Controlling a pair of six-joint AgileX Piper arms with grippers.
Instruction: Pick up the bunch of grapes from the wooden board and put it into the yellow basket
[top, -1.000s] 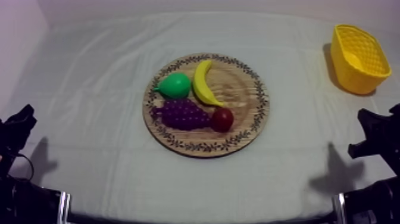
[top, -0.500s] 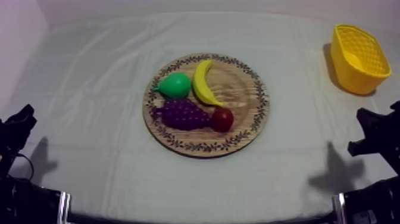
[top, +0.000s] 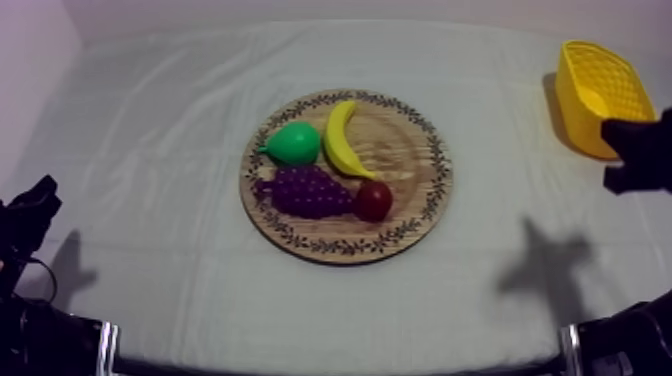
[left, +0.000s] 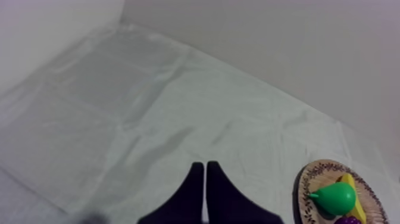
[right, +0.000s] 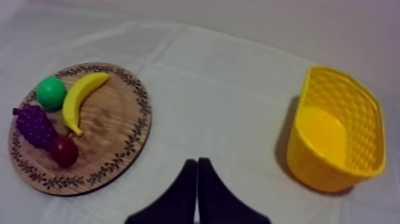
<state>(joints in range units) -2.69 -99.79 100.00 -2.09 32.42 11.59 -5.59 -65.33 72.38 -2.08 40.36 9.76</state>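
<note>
Top view: I count one wooden board (top: 412, 170) bearing four fruits: one bunch of grapes (top: 305, 192), one pear (top: 292, 144), one banana (top: 345, 140), one small red fruit (top: 374, 200); one yellow basket (top: 598, 95), well apart.
Left wrist view: my left gripper (left: 205, 170), fingers pressed together, empty.
Right wrist view: my right gripper (right: 197, 167), fingers pressed together, empty.

In the top view the right arm (top: 640, 152) was a dark blur, cut off by the right edge, and it hid the near corner of the basket (top: 590, 80). The left arm (top: 25, 225) was cut off at the lower left.

From the left wrist, the board (left: 303, 190) ran off the edge. The grapes (left: 348, 220) were a mere sliver, and the pear (left: 334, 198) hid much of the banana (left: 349, 179). The fingers of the left gripper (left: 205, 165) and of the right gripper (right: 197, 162) were cut off at their bases.
</note>
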